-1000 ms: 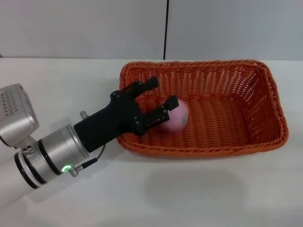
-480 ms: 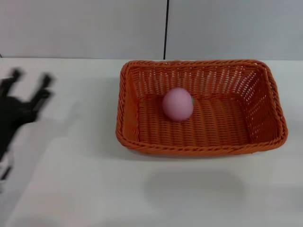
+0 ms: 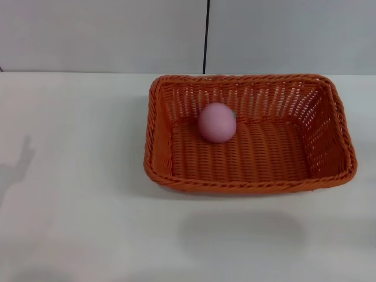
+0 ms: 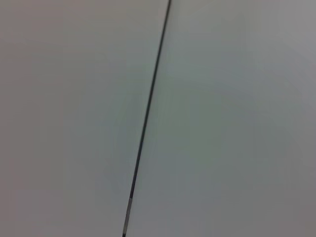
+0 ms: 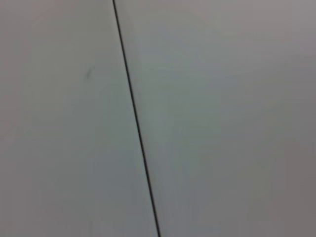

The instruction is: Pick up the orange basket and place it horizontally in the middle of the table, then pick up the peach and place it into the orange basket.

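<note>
The orange basket point(image 3: 329, 158) lies lengthwise across the white table point(image 3: 76, 223), right of centre in the head view. Inside it, toward its far left part, rests the pink peach point(image 3: 216, 123), a bit of green showing at its right edge. Neither gripper appears in the head view. Both wrist views show only a plain grey wall with a dark seam, no fingers and no task object.
A grey wall with a vertical dark seam point(image 3: 205, 35) stands behind the table's far edge. A faint shadow point(image 3: 17, 170) falls on the tabletop at the far left. White tabletop surrounds the basket on the left and front.
The left gripper, open at the basket's left rim a second ago, pulled away to the left and left the head view. The peach rolled slightly toward the basket's far side.
</note>
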You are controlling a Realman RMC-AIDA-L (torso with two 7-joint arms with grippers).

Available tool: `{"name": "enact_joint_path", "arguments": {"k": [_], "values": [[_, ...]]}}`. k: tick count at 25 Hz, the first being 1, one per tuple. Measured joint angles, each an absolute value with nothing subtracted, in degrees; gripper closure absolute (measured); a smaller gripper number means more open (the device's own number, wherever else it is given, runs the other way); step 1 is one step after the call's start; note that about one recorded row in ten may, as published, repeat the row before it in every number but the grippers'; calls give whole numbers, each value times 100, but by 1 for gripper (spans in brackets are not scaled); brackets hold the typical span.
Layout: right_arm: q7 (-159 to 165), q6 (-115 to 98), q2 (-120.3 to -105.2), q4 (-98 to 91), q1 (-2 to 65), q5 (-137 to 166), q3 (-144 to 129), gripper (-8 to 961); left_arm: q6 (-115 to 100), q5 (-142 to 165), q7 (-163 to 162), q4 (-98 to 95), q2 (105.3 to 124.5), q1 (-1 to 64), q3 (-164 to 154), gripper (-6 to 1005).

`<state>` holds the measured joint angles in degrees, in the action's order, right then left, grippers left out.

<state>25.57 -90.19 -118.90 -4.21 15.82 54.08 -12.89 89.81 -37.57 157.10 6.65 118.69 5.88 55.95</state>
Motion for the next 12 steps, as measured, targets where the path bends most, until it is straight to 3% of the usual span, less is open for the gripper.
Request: {"name": "enact_joint_path", "arguments": {"k": [12], "values": [[2577,-8494,-11883,-325,1742,5395,-1328,230,9027,-3726,16644,817,11910,496,5499,170]]}}
